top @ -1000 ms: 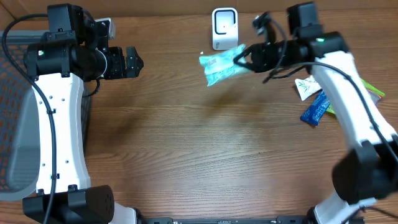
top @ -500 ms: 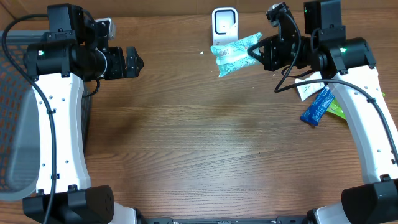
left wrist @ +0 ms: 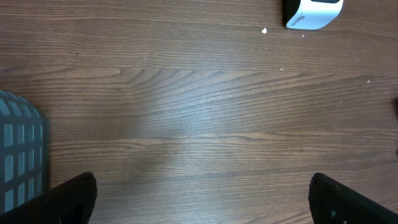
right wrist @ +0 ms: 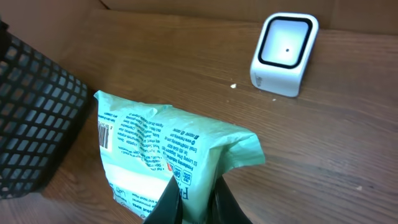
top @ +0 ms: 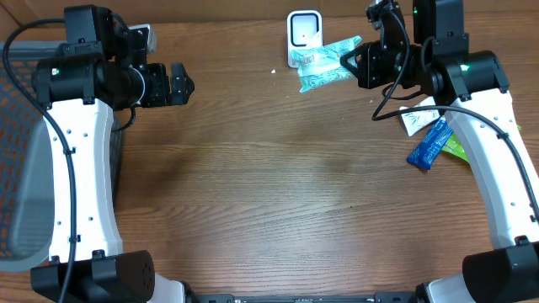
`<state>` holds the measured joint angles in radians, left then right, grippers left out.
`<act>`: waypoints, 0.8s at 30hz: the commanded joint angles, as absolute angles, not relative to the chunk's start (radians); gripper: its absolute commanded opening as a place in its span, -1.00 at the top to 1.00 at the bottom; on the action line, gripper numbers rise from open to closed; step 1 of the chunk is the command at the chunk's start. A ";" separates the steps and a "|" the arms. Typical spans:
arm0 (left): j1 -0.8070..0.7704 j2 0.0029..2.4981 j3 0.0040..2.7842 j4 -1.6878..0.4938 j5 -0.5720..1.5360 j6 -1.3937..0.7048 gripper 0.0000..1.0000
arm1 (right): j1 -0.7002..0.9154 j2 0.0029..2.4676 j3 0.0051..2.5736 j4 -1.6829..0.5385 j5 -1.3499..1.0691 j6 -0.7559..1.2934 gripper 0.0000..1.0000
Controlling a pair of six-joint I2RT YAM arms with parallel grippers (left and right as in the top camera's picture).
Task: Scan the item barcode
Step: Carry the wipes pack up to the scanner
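My right gripper (top: 349, 64) is clamped on one end of the green packet (top: 327, 64), fingers pinched together with the wrapper between them. In the last second the arm has moved the packet a little further toward the far side and to the right. From overhead the packet now overlaps the near right corner of the white scanner (top: 304, 35), where a second ago it hung nearer and left of that. The packet is in the air, not resting on the wood.

From the right wrist camera I see the scanner (right wrist: 284, 54) ahead and to the right, with its dark-framed window tilted up toward me. The packet's printed side faces the camera, and the barcode (right wrist: 104, 134) is on its left edge, well apart from the window. My judgement is that the carry is nearly done but the scan itself is not. The barcode is turned toward my camera rather than toward the window, so I expect I need to turn the packet and bring that edge in front of the glass.

My left gripper (top: 178, 84) has not moved. It hangs over the far left of the table with its fingers wide apart and nothing between them, just right of the mesh basket (top: 17, 168). More packets (top: 428, 145) lie at the right edge, below the right arm.
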<state>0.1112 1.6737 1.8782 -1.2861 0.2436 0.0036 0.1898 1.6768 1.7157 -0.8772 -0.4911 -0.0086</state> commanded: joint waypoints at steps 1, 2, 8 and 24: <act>0.110 1.680 1.882 -1.282 0.252 0.023 -0.99 | 0.189 1.655 1.720 -0.882 -0.471 0.001 0.92; 0.110 1.680 1.882 -1.282 0.252 0.023 -1.00 | 0.189 1.655 1.720 -0.884 -0.470 0.001 0.92; 0.110 1.680 1.882 -1.282 0.252 0.023 -1.00 | 0.189 1.655 1.720 -0.891 -0.437 0.005 0.92; 0.111 1.680 1.882 -1.282 0.252 0.023 -1.00 | 0.191 1.664 1.720 -0.898 -0.256 0.060 0.92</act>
<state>0.1112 1.6737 1.8782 -1.2861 0.2436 0.0036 0.1905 1.6768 1.7153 -0.9031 -0.3164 0.0338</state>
